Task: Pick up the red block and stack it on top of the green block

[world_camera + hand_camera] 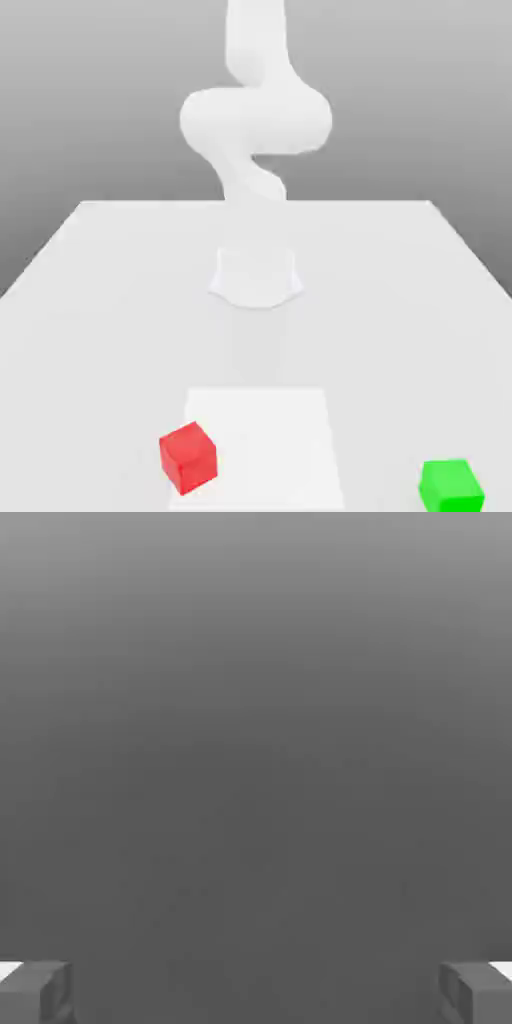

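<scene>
The red block (188, 457) is a small bright red cube resting on the white table (90, 300), near the front and toward the exterior view's left. The green block (451, 486), a cube of the same size, sits on the table at the front of the exterior view's right, well apart from the red one. In the hand view my gripper (256, 997) is open: its grey fingertips (35, 994) stand far apart with nothing between them, against a plain grey background.
The white arm (256, 120) rises from its base (256, 275) at the middle of the table, behind both blocks. A brighter white square patch (270, 430) lies on the tabletop beside the red block.
</scene>
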`<action>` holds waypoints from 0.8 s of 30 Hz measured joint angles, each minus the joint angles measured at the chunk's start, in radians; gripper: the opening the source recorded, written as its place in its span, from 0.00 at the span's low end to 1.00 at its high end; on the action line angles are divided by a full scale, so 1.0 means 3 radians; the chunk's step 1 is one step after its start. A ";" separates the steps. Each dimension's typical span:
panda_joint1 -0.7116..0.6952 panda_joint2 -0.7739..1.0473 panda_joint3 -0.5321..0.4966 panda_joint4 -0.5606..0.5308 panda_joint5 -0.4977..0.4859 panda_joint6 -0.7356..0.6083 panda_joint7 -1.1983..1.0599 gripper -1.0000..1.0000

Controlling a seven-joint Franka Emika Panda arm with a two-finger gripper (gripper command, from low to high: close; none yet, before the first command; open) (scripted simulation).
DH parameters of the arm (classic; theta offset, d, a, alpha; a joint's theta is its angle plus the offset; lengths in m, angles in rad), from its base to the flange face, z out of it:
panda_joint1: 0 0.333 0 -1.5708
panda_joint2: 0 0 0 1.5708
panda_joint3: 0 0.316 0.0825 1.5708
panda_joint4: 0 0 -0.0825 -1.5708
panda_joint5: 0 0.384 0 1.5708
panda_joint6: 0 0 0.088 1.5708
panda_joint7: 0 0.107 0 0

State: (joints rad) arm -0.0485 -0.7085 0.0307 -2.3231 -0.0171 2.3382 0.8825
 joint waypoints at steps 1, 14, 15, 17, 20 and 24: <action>-0.0066 0.0132 0.0041 -0.0033 -0.0027 0.0054 0.0121 0.50; -0.0691 0.1723 0.0336 -0.0429 -0.0343 0.0706 0.1568 0.50; -0.0712 0.1843 0.0331 -0.0459 -0.0356 0.0757 0.1671 0.50; -0.0754 0.2082 0.0313 -0.0520 -0.0364 0.0859 0.1863 0.50; -0.0818 0.2433 0.0285 -0.0614 -0.0314 0.1016 0.2107 0.50; -0.0833 0.2888 0.0277 -0.0720 -0.0144 0.1247 0.2321 0.50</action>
State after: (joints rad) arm -0.2986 0.1580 0.1138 -2.5391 -0.0602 2.7124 1.5789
